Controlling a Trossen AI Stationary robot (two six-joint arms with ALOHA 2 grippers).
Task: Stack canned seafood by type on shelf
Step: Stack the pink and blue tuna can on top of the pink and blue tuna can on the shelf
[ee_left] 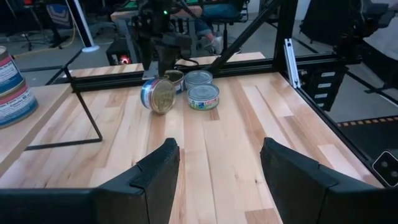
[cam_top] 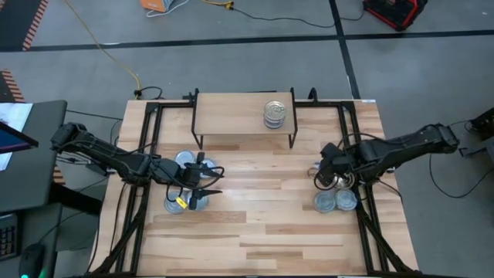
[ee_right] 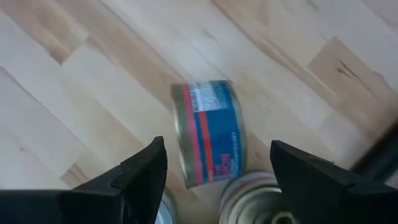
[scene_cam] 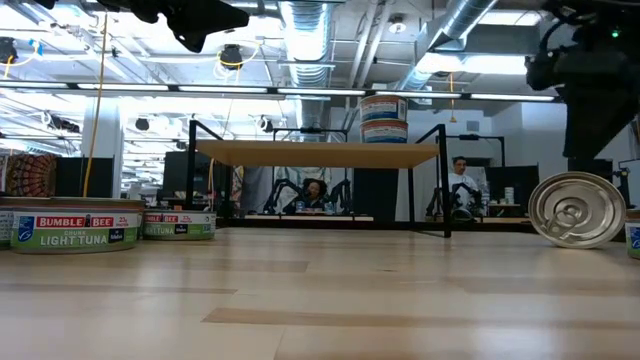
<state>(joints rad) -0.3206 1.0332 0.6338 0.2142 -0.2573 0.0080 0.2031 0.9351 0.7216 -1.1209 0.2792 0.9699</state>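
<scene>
1. your shelf (cam_top: pixel 231 108) sits at the far middle of the table (cam_top: pixel 262 232) — a light wood slab on thin black metal legs. on its right part stands a stack of tins (cam_top: pixel 275 113), round and flat with ribbed silver tops; the low view shows 2 blue-and-red labelled tins there, 1 on the other.
2. your right gripper (ee_right: pixel 214 180) hangs over the right side of the table with its 2 dark fingers spread and nothing between them. just beyond it a tipped tin (ee_right: pixel 208 132) stands on its edge — blue label with red bands, smooth metal rim — leaning by flat-lying tins below.
3. in the low view that tipped tin shows its shiny embossed lid facing you.
4. 2 more flat tins (cam_top: pixel 335 201) lie side by side on the table near that gripper.
5. your left gripper (ee_left: pixel 219 171) hovers above the left side, fingers apart and holding nothing. a cluster of left tins (cam_top: pixel 187 161) lies beneath and around it; you cannot count them, since the arm covers part.
6. the table is pale butcher-block planks, smooth and lightly glossy.
</scene>
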